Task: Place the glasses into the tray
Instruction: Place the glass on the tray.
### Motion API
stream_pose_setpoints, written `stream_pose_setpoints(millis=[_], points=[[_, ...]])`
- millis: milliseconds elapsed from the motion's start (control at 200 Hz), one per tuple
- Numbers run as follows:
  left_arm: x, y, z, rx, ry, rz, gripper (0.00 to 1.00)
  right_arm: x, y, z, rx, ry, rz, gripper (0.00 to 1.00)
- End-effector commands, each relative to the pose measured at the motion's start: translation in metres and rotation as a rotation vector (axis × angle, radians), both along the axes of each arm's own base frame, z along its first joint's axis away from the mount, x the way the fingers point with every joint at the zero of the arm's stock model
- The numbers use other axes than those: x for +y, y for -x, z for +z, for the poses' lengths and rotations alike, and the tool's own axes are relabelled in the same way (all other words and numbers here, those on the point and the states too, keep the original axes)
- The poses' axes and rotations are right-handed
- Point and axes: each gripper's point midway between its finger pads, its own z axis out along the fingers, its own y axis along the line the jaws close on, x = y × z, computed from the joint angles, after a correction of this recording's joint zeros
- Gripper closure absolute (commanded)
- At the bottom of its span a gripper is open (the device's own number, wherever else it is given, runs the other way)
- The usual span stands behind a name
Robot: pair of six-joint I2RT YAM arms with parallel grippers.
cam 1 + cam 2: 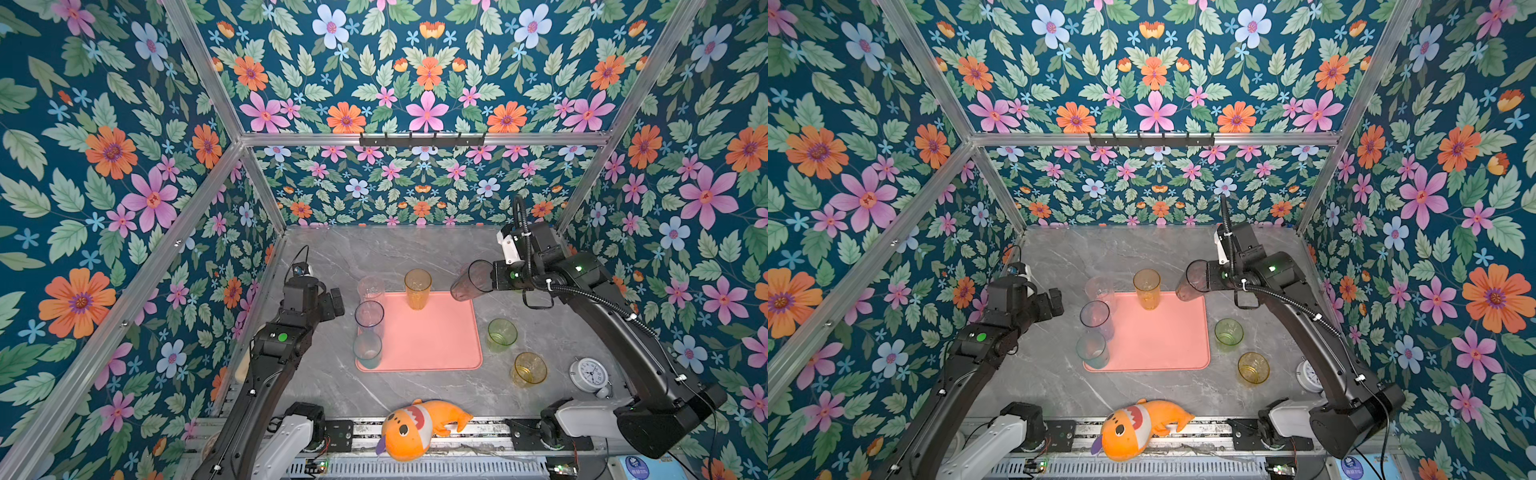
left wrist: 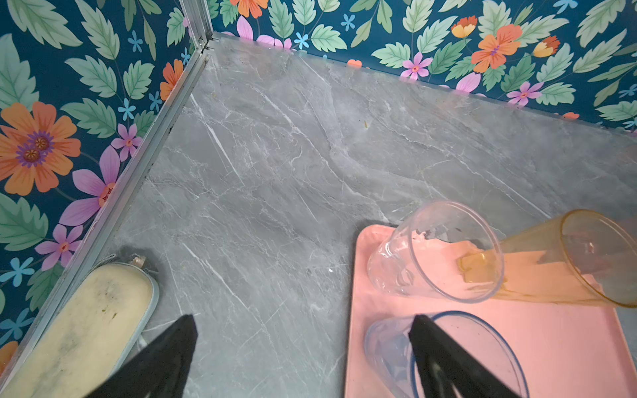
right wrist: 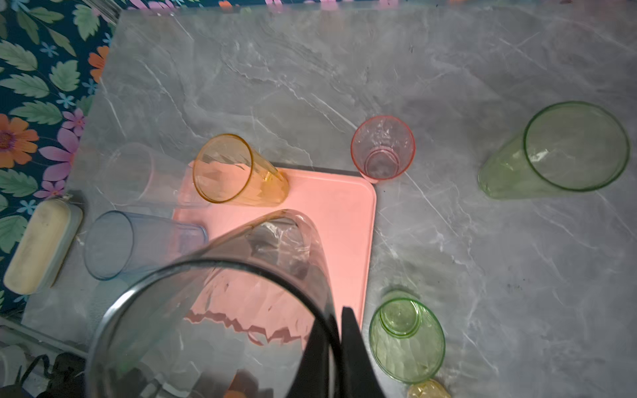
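The salmon-pink tray [image 1: 432, 336] lies mid-table. Along its left side and back edge stand a clear glass [image 1: 371, 289], a blue-grey glass [image 1: 369, 316], a teal glass [image 1: 368, 351] and an amber glass [image 1: 417, 289]. My right gripper [image 3: 336, 348] is shut on the rim of a smoke-grey glass [image 3: 220, 303], which hangs tilted above the tray's back right corner. On the table right of the tray are a short green glass [image 1: 502, 334], a yellow glass [image 1: 528, 369], a pink glass [image 3: 382, 148] and a tall green glass [image 3: 558, 151]. Left of the tray, my left gripper [image 2: 303, 344] is open and empty.
A beige oblong dish [image 2: 86, 327] lies against the left wall. At the right front stands a white alarm clock [image 1: 589, 376]. An orange plush toy [image 1: 415, 428] lies on the front edge. Flowered walls close in the left, back and right sides.
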Motion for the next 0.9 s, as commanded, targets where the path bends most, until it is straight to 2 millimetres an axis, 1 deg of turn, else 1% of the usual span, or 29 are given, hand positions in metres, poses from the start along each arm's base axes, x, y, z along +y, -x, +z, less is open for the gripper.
stream_pose_setpoints(millis=[0,150,215,505,730,895], points=[[-0.001,-0.003,0.002,-0.014,0.01,0.0,0.01,0.005,0.005,-0.007,0.001,-0.001,-0.007,1.0],[-0.002,-0.004,-0.001,-0.011,0.012,-0.001,0.01,0.015,0.014,-0.032,0.054,0.012,0.003,1.0],[-0.003,-0.004,-0.002,-0.011,0.017,-0.005,0.01,0.021,0.017,-0.04,0.068,0.015,0.014,1.0],[-0.002,-0.003,-0.003,-0.006,0.012,-0.004,0.01,0.056,0.032,-0.077,0.142,0.071,0.077,1.0],[-0.002,-0.002,-0.004,-0.005,0.011,-0.005,0.01,0.08,0.037,-0.092,0.16,0.105,0.123,1.0],[-0.002,-0.001,-0.005,-0.002,0.012,-0.003,0.01,0.09,0.035,-0.099,0.168,0.132,0.133,1.0]])
